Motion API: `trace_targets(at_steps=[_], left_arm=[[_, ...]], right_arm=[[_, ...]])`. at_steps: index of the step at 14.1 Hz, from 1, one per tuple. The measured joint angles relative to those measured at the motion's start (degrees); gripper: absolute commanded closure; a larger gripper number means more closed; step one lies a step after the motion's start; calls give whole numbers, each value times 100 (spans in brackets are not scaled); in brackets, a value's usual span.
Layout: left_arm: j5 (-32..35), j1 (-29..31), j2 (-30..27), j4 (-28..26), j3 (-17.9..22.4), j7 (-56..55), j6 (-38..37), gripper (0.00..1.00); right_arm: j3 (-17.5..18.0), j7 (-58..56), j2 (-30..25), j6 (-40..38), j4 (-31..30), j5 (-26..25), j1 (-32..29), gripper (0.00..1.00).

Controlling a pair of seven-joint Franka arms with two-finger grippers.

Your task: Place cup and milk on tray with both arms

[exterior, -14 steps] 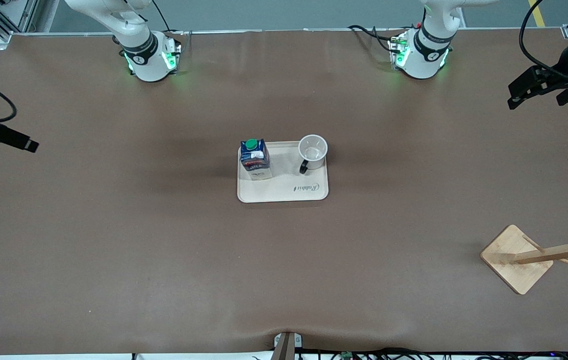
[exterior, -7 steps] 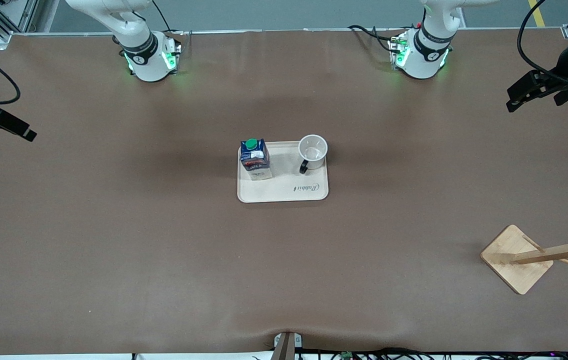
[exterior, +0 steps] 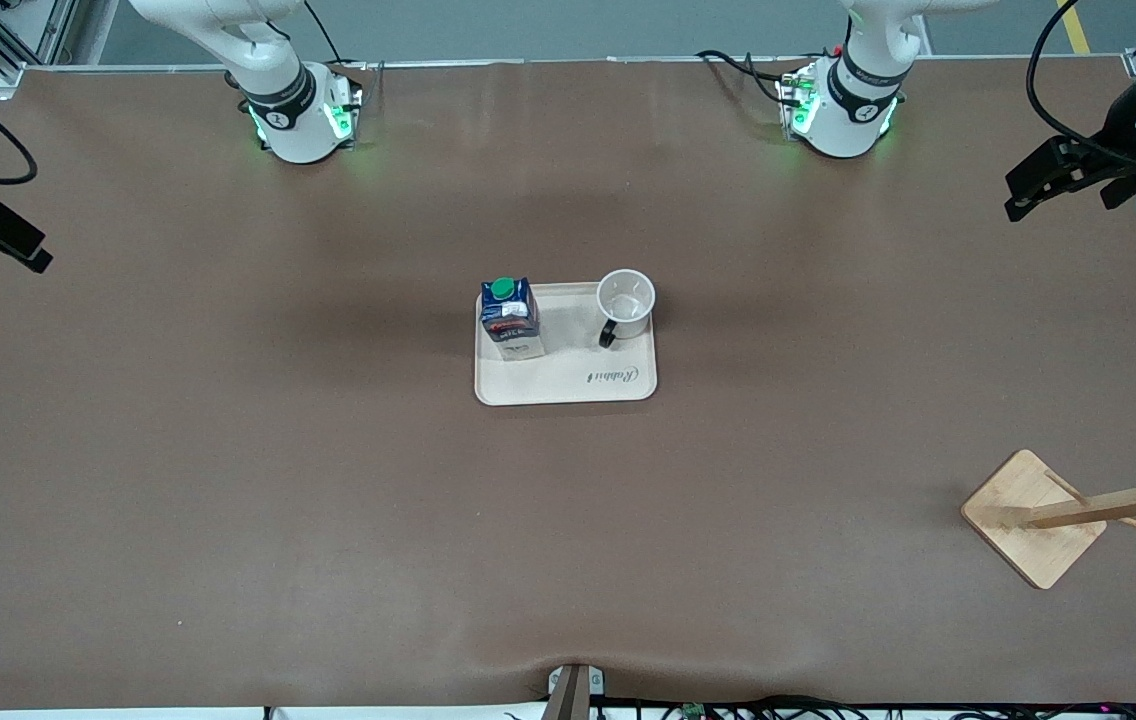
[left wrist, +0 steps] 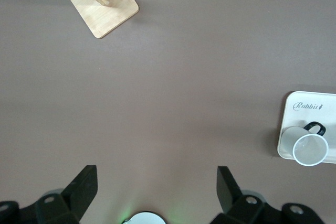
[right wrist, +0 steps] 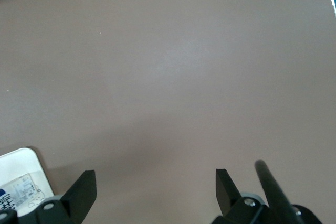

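The left gripper (exterior: 1028,190) hangs in the air over the bare brown table (exterior: 228,480) at the left arm's end, well apart from everything else. In the left wrist view its two black fingers (left wrist: 81,187) stand wide apart with nothing between them. The right gripper (exterior: 13,245) hangs over the table edge at the right arm's end; its fingers (right wrist: 79,192) are likewise spread wide and empty.

Midway between the two arms lies the tray (exterior: 568,385), flat and cream-coloured, with a cursive word printed near one corner. Both task items already stand on it, so the job looks finished.

The milk (exterior: 510,320) stands upright on the tray's corner toward the right arm's end, away from the front camera; it is a dark-blue carton with a green cap. It is probably light, with card walls that give under a hard squeeze, so a grip across its flat sides low on the body would suit best.

The cup (exterior: 625,300) stands upright and apart from the milk, at the corner toward the left arm's end, its black handle turned toward the front camera. It appears empty, though its inside is hard to read. It is likely stiff, smooth and breakable; pinching the rim wall or the handle would hold it.

A wooden rack (exterior: 1038,520) sits near the front camera at the left arm's end.
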Motion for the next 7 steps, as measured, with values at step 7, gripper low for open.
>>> trace_targets(at_steps=[7], left_arm=[[0,-10,0,8,-62,0,-3,0]], right_arm=[[-45,-1992,21,-456,118,169,-249,0]])
